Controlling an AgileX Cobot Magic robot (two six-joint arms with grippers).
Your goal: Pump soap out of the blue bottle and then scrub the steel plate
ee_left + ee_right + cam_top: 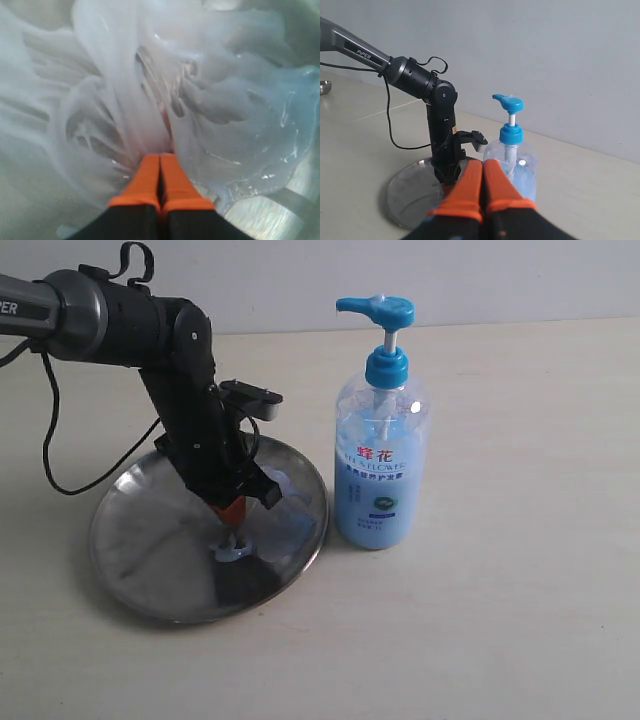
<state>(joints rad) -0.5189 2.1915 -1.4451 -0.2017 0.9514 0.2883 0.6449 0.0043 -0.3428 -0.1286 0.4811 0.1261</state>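
Pale beige tabletop (520,620) ran back to a plain light wall (450,280). On it lay the steel plate (140,560), round and shiny. The blue bottle (378,490) stood upright just beside the plate's rim, on the right in the exterior view, with its pump head (378,308) raised on its stem. The left gripper (160,156) pointed down into the plate, its two orange fingers pressed flat together with nothing between them. Their tips were planted in the soap (235,115), which spread around them in glossy, streaky pale smears with a bluer pool to one side. A black cable (48,440) looped from the left arm (120,315) down to the table. The right gripper (482,165) was clenched too, its fingers meeting and empty. It was held clear of the bottle, which showed behind its fingers in the right wrist view.
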